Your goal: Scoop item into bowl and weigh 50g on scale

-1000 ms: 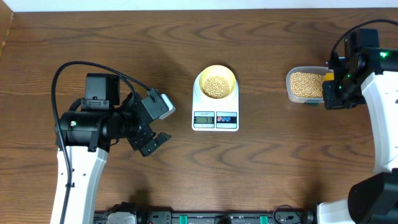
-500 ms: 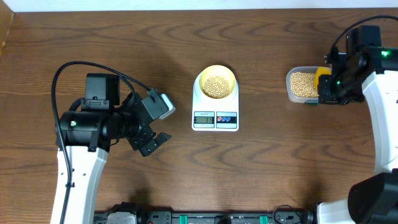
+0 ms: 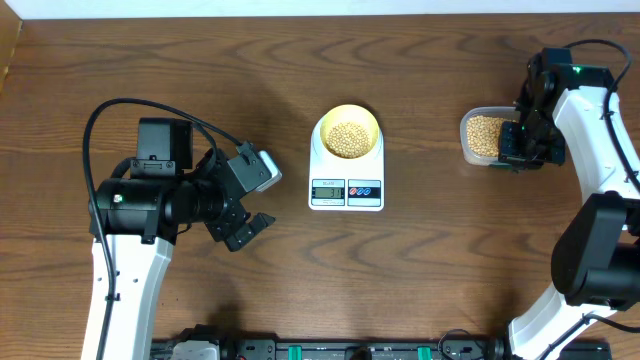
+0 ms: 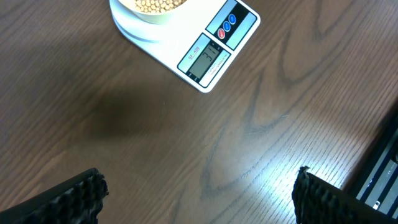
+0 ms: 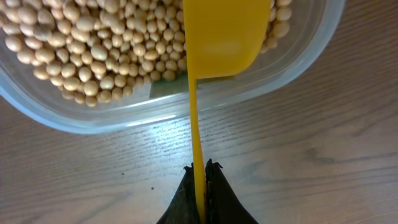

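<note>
Evidently loading the scoop

The right gripper (image 5: 199, 169) is clamping the handle of the yellow plastic scoop (image 5: 221, 37), holding its cup over small round tan beans (image 5: 81, 50) in the clear rectangular tub (image 5: 93, 116) near the tabletop's right edge. The pale yellow bowl (image 3: 347, 111), part-filled, is sitting on the white scale (image 3: 346, 172) for weighing. The left gripper (image 4: 196, 191) is resting wide apart.

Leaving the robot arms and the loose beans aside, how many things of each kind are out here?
Scale: 1
Bowl: 1
Clear tub: 1
Yellow scoop: 1
Total: 4
</note>
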### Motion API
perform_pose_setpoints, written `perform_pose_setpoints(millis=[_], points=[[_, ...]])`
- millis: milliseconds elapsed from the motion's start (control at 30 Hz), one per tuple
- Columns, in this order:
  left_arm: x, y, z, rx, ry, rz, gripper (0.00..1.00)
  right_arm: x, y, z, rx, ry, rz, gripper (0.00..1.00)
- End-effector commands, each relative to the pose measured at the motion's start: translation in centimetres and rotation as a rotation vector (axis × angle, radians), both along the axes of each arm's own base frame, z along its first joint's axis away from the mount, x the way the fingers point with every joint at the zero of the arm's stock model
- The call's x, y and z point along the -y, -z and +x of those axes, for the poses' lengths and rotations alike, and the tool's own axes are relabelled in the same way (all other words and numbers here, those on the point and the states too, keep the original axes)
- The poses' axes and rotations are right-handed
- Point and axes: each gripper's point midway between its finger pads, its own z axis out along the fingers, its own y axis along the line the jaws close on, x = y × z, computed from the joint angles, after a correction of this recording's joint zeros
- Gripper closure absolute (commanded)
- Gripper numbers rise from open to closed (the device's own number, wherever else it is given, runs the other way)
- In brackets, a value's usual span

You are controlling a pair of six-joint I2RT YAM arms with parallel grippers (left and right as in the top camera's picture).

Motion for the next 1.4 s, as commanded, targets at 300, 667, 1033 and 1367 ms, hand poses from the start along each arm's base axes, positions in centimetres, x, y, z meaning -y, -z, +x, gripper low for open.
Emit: perform_pose_setpoints(millis=[300,667,1033,1367], points=[[-0.1,-0.4,0.1,0.018,0.003,0.003,0.02,0.9,-2.0,1.8,0.066,0.044,-0.042,0.99],[-0.1,-0.4,0.1,0.018,0.003,0.003,0.02,1.9,-1.8,2.0,0.063,0.015,-0.104,0.99],[-0.1,-0.4,0.1,0.018,0.003,0.003,0.02,-1.5,1.0,2.7,0.006,-0.119,-0.032,0.99],[-0.1,-0.4,0.1,0.018,0.003,0.003,0.02,-3.8,1.0,3.0,0.027,-0.184,0.099,0.99]])
